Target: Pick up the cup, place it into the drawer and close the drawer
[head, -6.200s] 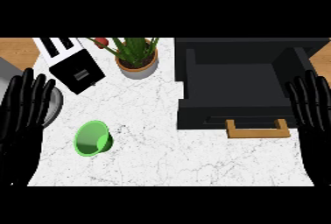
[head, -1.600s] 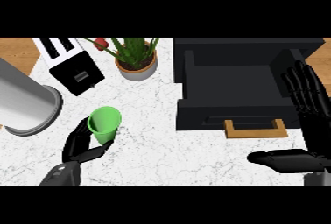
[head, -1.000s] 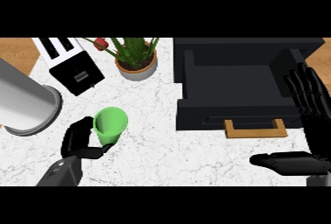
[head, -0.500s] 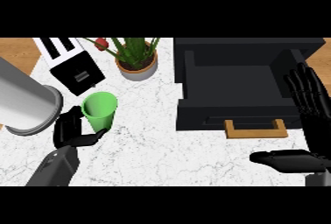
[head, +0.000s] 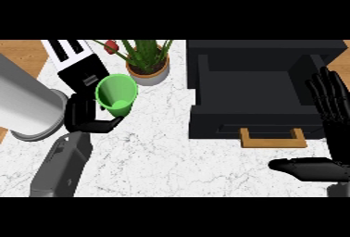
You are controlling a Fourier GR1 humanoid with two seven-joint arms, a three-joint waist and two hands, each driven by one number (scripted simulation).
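Left hand (head: 87,116) has its fingers curled in a grasp; right hand (head: 333,115) rests open, fingers up.

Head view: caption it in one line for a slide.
Left hand holds the green cup beside the open drawer; right hand rests open.

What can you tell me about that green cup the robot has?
The cup is bright green, smooth and plastic-looking, with a round open mouth facing up toward the camera; it looks empty inside. It is upright or nearly so. The left hand curls round its lower side, hiding part of it. It shows over the white marbled counter, just below the potted plant and left of the black drawer.
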